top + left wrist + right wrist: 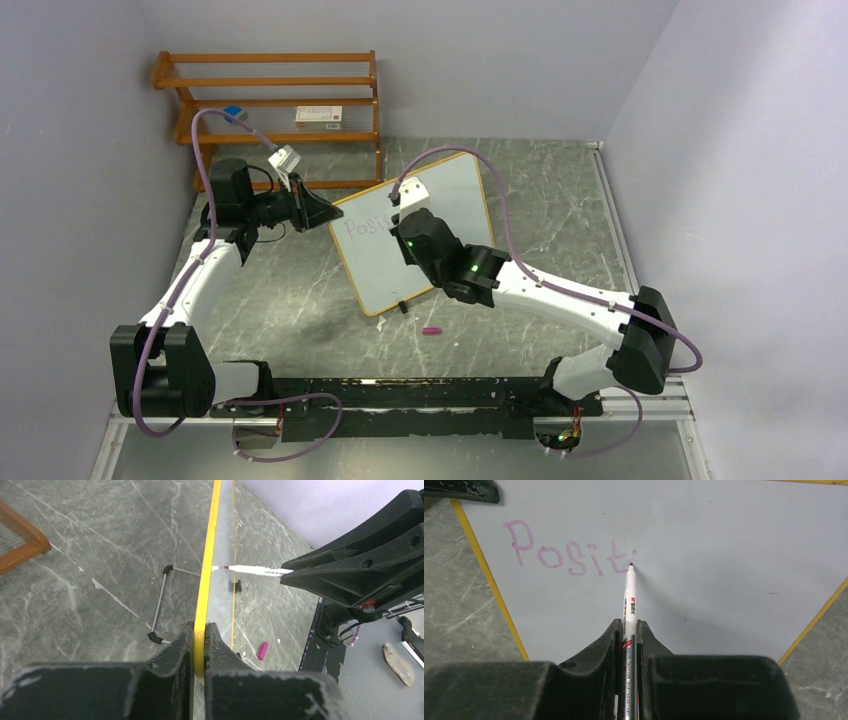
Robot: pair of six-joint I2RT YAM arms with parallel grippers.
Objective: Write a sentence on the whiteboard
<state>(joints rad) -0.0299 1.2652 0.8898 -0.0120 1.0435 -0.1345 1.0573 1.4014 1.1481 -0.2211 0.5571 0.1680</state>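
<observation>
The whiteboard [455, 205] stands tilted on the floor, its yellowish frame edge [207, 580] pinched between the shut jaws of my left gripper [199, 630] at the board's left side [325, 212]. Purple handwriting, the start of the sentence [569, 555], reads "Posit" with a small dot after it. My right gripper [628, 625] is shut on a white marker [630, 600]. The marker's tip rests on the board just right of the "t", below the dot. In the left wrist view the marker [250, 570] meets the board almost square-on.
A purple marker cap [432, 330] lies on the grey marbled floor in front of the board. The board's wire stand [160, 605] sticks out behind it. A wooden shelf [280, 100] with a small box [320, 115] stands against the back wall.
</observation>
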